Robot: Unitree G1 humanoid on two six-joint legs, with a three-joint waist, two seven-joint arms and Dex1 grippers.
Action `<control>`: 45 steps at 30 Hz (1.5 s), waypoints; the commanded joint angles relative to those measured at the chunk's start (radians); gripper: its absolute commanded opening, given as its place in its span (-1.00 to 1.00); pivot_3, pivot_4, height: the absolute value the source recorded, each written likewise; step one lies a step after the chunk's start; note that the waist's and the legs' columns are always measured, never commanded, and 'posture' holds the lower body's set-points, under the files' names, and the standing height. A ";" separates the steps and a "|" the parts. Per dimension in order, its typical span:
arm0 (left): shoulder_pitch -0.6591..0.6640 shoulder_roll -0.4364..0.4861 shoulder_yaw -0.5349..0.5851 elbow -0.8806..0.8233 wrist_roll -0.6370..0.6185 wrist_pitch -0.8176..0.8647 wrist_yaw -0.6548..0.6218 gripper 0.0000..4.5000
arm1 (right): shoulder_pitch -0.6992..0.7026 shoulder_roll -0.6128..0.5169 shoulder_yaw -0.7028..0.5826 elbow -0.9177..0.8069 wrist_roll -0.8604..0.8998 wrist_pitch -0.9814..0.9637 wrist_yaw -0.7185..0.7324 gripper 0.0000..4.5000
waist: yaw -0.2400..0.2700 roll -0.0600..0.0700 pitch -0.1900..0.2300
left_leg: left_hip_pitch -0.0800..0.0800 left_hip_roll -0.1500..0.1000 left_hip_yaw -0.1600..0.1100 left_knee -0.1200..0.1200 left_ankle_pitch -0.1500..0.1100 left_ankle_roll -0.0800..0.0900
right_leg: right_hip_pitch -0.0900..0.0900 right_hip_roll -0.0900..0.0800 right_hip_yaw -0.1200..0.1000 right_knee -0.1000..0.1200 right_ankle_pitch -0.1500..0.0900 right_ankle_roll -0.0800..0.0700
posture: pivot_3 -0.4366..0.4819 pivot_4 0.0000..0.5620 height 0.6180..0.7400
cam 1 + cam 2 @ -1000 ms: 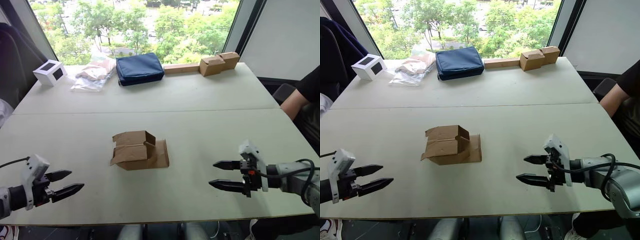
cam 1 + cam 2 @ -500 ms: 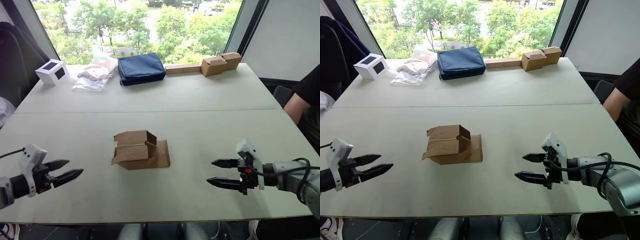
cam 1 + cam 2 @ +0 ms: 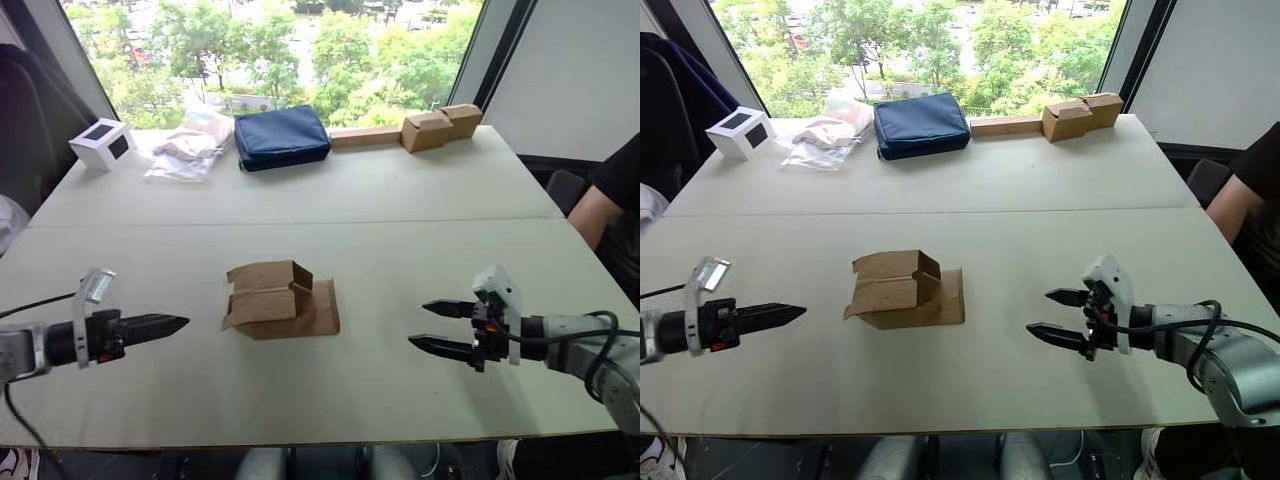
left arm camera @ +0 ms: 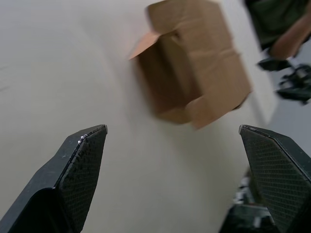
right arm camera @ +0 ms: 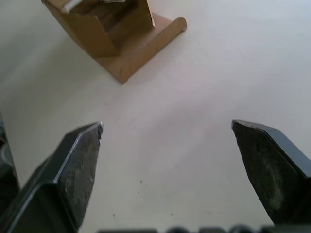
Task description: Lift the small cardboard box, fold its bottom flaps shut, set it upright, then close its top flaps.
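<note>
- Over the last second I see my left end effector (image 3: 165,324) swing in toward the box (image 3: 280,300); it now points straight at it across the counter (image 3: 380,250), well closer than it was but not touching.
- In the head views its fingers look rotated edge-on, one above the other; the left wrist view shows them spread wide with the box framed between them.
- My right end effector (image 3: 443,327) has crept a little nearer too. It is open wide, tips aimed at the box, with a clear gap of bare counter between.
- The box has not moved: it lies on its side mid-counter, flaps splayed, one flap flat on the surface.
- I judge this as the approach from both sides; the lift has not begun and no flap is folded.
- Writing: I can read none. The box is plain brown, and the white cube (image 3: 100,144), blue pouch (image 3: 280,137) and plastic bag (image 3: 185,150) at the far edge show no legible label.
</note>
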 commanded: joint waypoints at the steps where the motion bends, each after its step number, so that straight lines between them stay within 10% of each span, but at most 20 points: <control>1: -0.072 -0.033 0.004 0.029 -0.056 0.085 0.030 0.99 | -0.024 0.045 -0.025 -0.121 0.060 0.022 -0.078 0.98 | -0.006 0.000 0.000 | 0.000 0.000 0.000 0.000 0.000 0.000 | 0.000 0.000 0.000 0.000 0.000 0.000 | -0.05 -0.47 0.95; 27: -0.426 -0.294 -0.246 0.378 0.083 0.065 0.005 0.99 | 0.044 0.118 0.121 -0.305 -0.003 0.041 -0.283 0.98 | -0.001 -0.003 0.000 | 0.000 0.000 0.000 0.003 0.001 -0.001 | 0.000 0.004 0.000 0.003 0.000 0.001 | -0.05 -0.47 0.95; 34: -0.441 -0.302 -0.260 0.397 0.104 0.051 -0.026 0.02 | 0.058 0.125 0.136 -0.296 -0.012 0.028 -0.284 1.00 | 0.000 -0.003 0.000 | 0.000 0.000 0.000 0.004 0.001 -0.001 | 0.000 0.008 0.000 0.003 0.001 0.002 | -0.05 -0.47 0.95; 45: -0.456 -0.317 -0.251 0.427 0.113 0.037 -0.042 -0.11 | 0.059 0.128 0.163 -0.278 -0.024 0.012 -0.282 1.00 | 0.002 -0.003 0.000 | 0.000 0.000 0.000 0.004 0.001 0.000 | 0.001 0.008 0.000 0.003 0.001 0.002 | -0.05 -0.47 0.95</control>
